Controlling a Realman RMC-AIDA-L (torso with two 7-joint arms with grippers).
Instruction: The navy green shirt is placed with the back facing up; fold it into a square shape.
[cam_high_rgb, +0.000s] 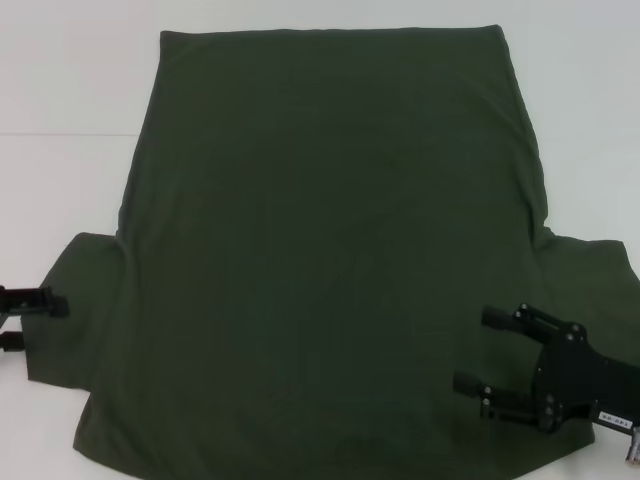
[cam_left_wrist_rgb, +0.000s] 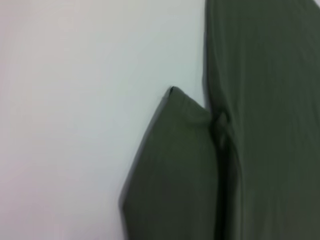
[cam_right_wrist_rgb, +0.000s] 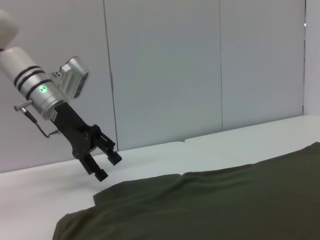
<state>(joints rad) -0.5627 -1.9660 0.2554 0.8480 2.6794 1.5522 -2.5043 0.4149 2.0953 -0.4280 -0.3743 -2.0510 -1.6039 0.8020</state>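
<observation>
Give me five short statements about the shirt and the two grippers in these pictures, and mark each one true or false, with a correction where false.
1. The dark olive-green cotton shirt lies spread flat on the white table. True.
2. The shirt is already folded into a small square. False: it is still unfolded, with both short sleeves spread out to the sides.
3. The left gripper hovers open above the shirt's left sleeve. True: the right wrist view shows its fingers apart, just above the cloth.
4. The right gripper is shut on the shirt's hem. False: it is open, over the shirt near the right sleeve, holding nothing.
5. Printed letters show on the upturned side of the shirt. False: the visible side is plain.
</observation>
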